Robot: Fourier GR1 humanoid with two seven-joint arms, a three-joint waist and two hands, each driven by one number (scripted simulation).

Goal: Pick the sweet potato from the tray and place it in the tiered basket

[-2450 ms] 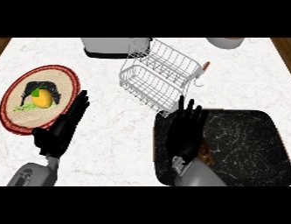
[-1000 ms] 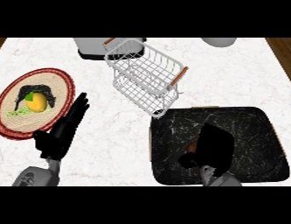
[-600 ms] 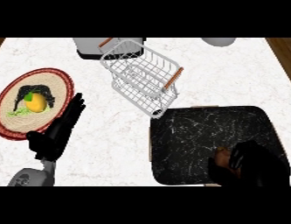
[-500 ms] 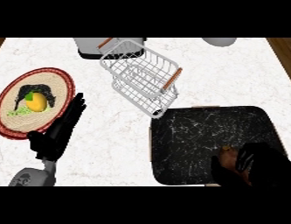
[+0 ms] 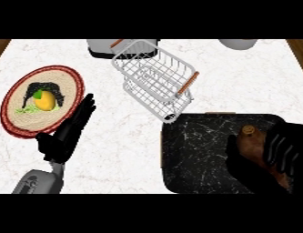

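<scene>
Near right: right hand [image 5: 275,157] raised above the black tray [image 5: 194,150], fingers and thumb curled round the sweet potato [image 5: 253,144]. Only the brown far end and a strip of flank visible between thumb and fingers; the rest hidden under the hand. Potato held above the right part of the tray, clear of it.

Likely handling: stiff, solid, fairly heavy for its bulk, with a dull rough skin, so little risk of slipping and none of crushing. Tapered ends, though, so a grasp across the thick middle probably best; a hold near a tip could let it pivot or slide out. Present grasp apparently about the middle, with the far tip sticking out.

Near left: left hand [image 5: 70,129] resting open on the counter [image 5: 120,150], fingers straight and pointing far, holding nothing, fingertips just beside the rim of the plate [image 5: 19,125]. Food on that plate, no part of the job.

Farther, centre: white wire basket [image 5: 155,84], tilted, its near corner just beside the tray's far edge. Next step, by judgement: carry far and left, lower into the basket.
</scene>
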